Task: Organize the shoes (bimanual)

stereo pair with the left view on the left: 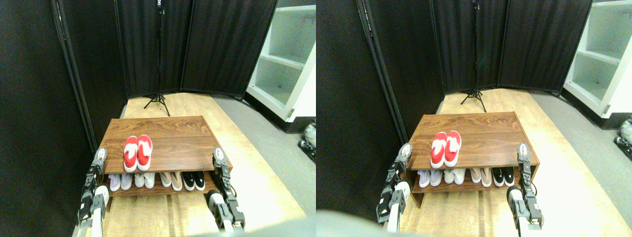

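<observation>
Red shoes (137, 152) side by side atop rack (182, 133), no readable labels; L gripper (100, 155) & R gripper (217, 157) flank rack (jaw state unclear)

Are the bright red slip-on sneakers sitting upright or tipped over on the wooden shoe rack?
Upright. The bright red slip-on sneakers rest soles down, side by side, on the wooden shoe rack top, their white-lined openings facing up.

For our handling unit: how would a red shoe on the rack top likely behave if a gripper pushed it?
The red shoes look light and soft-topped, so likely yielding. Lying flat on their soles, they should slide across the smooth wooden rack rather than tip or roll.
</observation>
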Available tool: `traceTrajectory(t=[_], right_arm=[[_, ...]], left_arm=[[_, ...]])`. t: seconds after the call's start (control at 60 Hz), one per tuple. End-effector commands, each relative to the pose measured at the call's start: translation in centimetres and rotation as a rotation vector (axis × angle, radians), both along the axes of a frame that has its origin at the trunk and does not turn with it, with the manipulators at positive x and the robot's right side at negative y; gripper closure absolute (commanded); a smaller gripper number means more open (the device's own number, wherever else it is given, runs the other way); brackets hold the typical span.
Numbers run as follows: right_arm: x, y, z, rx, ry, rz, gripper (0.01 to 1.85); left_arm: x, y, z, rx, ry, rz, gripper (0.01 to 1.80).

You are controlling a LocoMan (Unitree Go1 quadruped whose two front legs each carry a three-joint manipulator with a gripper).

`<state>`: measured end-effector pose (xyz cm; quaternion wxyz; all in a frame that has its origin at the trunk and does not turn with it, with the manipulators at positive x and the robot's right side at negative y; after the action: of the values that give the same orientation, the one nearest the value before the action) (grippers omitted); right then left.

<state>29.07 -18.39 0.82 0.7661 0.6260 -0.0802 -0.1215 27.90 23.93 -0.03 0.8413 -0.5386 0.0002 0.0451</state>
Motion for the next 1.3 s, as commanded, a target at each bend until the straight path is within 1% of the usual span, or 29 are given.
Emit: traceTrajectory(t=[0.017,0.1,0.133,0.167,0.217,0.283,0.383,0.533,0.567,0.617,0.683,0.783,1.067,1.2,1.3], right_arm=[[0.2,0.5,0.5,-0.002,-0.031,0.022,1.85],[0.0,0.6,0.7,0.008,-0.018,0.017,1.85],[-0.1,0.7,0.8,-0.003,-0.012,0.017,1.85],[-0.1,0.7,0.7,-0.001,-0.013,0.018,1.85],[-0.1,0.8,0.7,0.018,-0.013,0.018,1.85],[-0.1,1.0,0.8,0.006,-0.009,0.022,1.85],[-0.1,1.1,0.8,0.001,-0.011,0.025,1.85],[0.1,1.3,0.8,-0.007,-0.018,0.04,1.85],[0.1,1.4,0.8,-0.025,-0.015,0.042,1.85],[0.1,1.4,0.8,-0.021,-0.011,0.041,1.85],[0.1,1.4,0.8,-0.015,-0.012,0.043,1.85],[0.1,1.4,0.9,-0.011,-0.012,0.039,1.85],[-0.2,1.2,0.9,-0.024,-0.013,0.034,1.85],[-0.2,1.0,0.9,-0.024,-0.016,0.044,1.85],[-0.5,1.1,1.2,-0.036,-0.018,0.042,1.85]], left_arm=[[-1.1,-0.8,1.0,0.032,-0.056,0.012,1.8],[-2.7,-1.2,1.0,0.031,-0.092,0.003,1.8],[-3.5,-1.3,0.9,0.043,-0.11,0.019,1.8],[-3.7,-1.3,0.9,0.045,-0.11,0.018,1.8],[-5.0,-1.6,1.0,0.042,-0.1,0.03,1.8],[-6.3,-2.0,1.0,0.023,-0.083,0.044,1.8],[-7.0,-2.3,1.0,0.003,-0.086,0.05,1.8],[-7.2,-2.8,0.5,-0.035,-0.106,0.048,1.8],[-7.3,-2.9,0.4,-0.033,-0.099,0.046,1.8],[-7.3,-3.0,0.2,-0.051,-0.096,0.051,1.8],[-7.3,-3.2,0.0,-0.053,-0.078,0.047,1.8],[-7.2,-3.1,-0.1,-0.043,-0.061,0.046,1.8],[-6.6,-3.1,-0.5,-0.057,-0.068,0.048,1.8],[-6.4,-3.0,-0.6,-0.049,-0.073,0.03,1.8],[-6.3,-3.0,-0.6,-0.055,-0.08,0.04,1.8]])
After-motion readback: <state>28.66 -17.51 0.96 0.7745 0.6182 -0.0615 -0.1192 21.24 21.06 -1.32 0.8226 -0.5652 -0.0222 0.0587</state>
